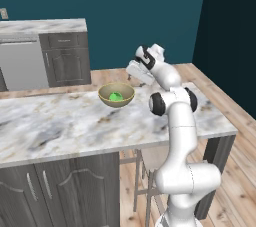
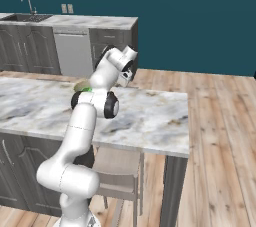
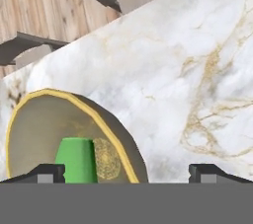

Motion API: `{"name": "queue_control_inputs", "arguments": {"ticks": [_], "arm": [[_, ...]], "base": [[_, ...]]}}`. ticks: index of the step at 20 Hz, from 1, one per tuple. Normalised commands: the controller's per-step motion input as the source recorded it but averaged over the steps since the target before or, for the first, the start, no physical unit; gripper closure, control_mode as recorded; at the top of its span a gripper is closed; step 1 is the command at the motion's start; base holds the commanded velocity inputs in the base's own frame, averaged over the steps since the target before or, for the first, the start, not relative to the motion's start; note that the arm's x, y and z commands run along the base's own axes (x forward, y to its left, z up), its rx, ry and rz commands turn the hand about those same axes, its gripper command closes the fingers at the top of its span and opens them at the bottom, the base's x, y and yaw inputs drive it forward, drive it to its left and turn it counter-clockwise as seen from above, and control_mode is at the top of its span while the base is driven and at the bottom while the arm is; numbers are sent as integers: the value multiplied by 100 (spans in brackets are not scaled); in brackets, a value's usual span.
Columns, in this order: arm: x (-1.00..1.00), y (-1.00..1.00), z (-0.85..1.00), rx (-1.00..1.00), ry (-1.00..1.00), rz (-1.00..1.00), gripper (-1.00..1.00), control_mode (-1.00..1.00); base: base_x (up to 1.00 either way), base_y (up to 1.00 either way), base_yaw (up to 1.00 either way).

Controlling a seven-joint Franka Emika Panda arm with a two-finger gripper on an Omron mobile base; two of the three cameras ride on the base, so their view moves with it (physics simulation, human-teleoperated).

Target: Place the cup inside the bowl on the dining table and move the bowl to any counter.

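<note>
Sitting in the bowl (image 3: 59, 119), the cup (image 3: 76, 159) lies beneath the open gripper (image 3: 126, 171).

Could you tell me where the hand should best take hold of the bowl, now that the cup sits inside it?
Probably the thin rim of the bowl, on its near right side, coming down from above with one finger inside and one outside. The bowl is too wide to span, and the cup stands near the middle, leaving room. The hand already hangs open beside that edge over the dining table.

No text, label, brand or number can be read anywhere here, on any surface.
</note>
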Motion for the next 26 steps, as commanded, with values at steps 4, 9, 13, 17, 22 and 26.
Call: {"name": "queue_control_inputs", "arguments": {"ticks": [4, 9, 13, 17, 22, 26], "arm": [[19, 0, -24, 0, 0, 0, -100, -100], [9, 5, -21, 0, 0, 0, -100, -100], [0, 22, -1, 0, 0, 2, -100, -100], [-13, 17, 0, 0, 0, 2, -100, -100], [-13, 2, -5, 0, 0, 2, -100, -100], [-4, 0, -12, 0, 0, 3, -100, -100]], "base": [[0, 0, 0], [0, 0, 0], [0, 0, 0], [0, 0, 0], [0, 0, 0], [0, 0, 0]]}}
